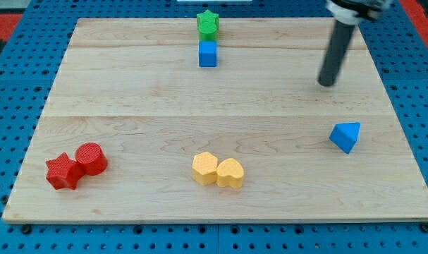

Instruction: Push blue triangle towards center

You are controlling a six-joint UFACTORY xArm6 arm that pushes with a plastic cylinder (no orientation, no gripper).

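Observation:
The blue triangle (346,135) lies on the wooden board (164,106) near the view's right edge, a little below mid-height. My tip (328,83) is at the end of the dark rod coming down from the view's top right. It stands above and slightly left of the blue triangle, with a clear gap between them.
A green star (208,24) and a blue cube (208,53) sit at the top centre. A yellow hexagon (205,168) and a yellow heart (230,173) touch at the bottom centre. A red star (63,172) and a red cylinder (91,158) touch at the bottom left.

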